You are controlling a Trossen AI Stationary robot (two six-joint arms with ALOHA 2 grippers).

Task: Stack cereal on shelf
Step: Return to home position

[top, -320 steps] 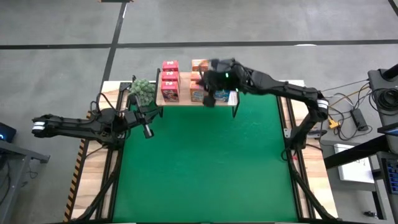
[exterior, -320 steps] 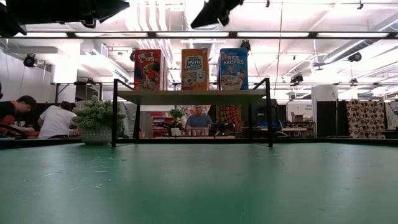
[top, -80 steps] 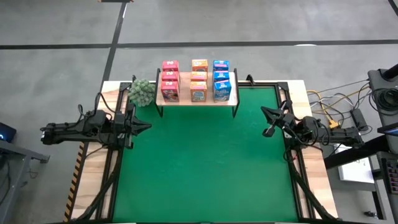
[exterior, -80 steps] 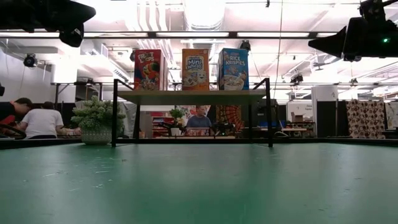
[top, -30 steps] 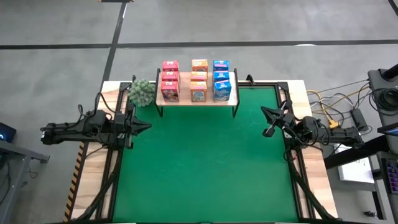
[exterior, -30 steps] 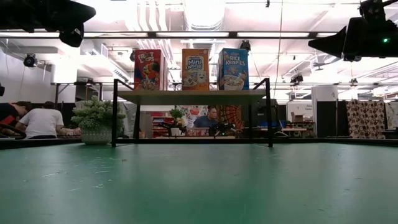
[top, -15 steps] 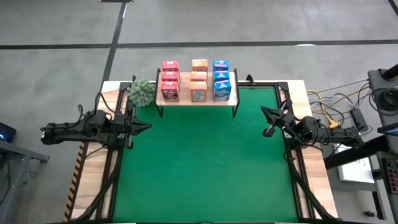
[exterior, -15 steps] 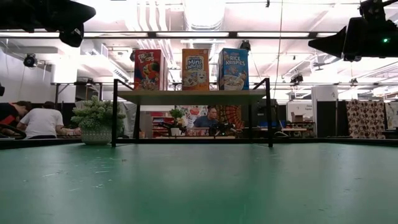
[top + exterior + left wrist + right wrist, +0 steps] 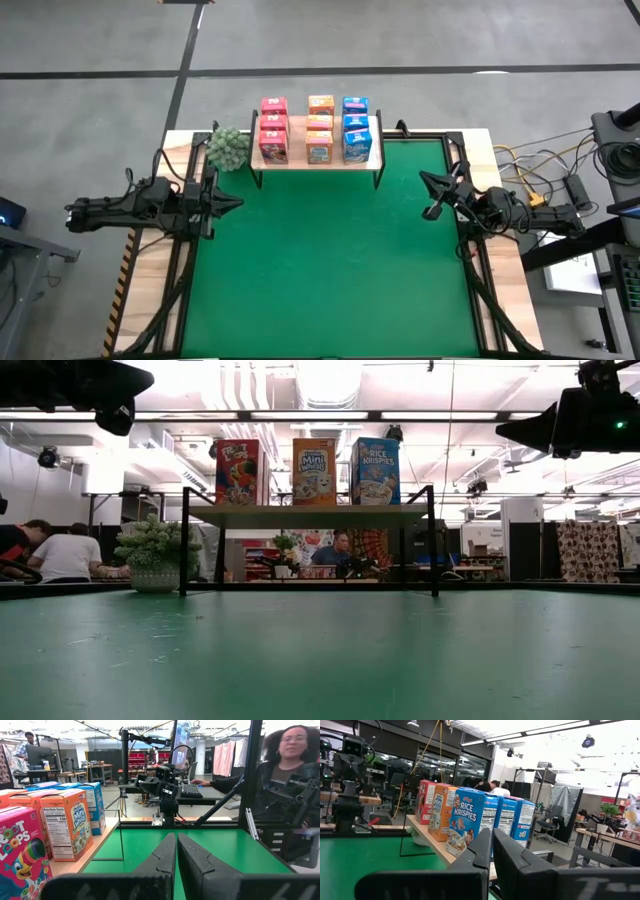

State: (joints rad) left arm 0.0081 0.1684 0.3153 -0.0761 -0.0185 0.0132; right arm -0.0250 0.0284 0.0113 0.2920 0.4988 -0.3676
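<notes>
Nine cereal boxes (image 9: 320,128) are seen upright on the shelf (image 9: 299,160) at the mat's (image 9: 320,270) 12 o'clock edge, in red, orange & blue cols of 3. L gripper (image 9: 176,836) is found at 9 o'clock and R gripper (image 9: 491,831) at 3 o'clock. On both, fingers are drawn nearly together w/ nothing held.

Shelf (image 9: 298,155): light wood board on thin black legs, at far edge of bench (image 9: 476,150), centred.
9 cereal boxes upright on it, 3 cols front-to-back: red boxes (image 9: 274,130) left, orange boxes (image 9: 320,128) mid, blue boxes (image 9: 356,128) right.
Printed fronts face fwd.
</notes>
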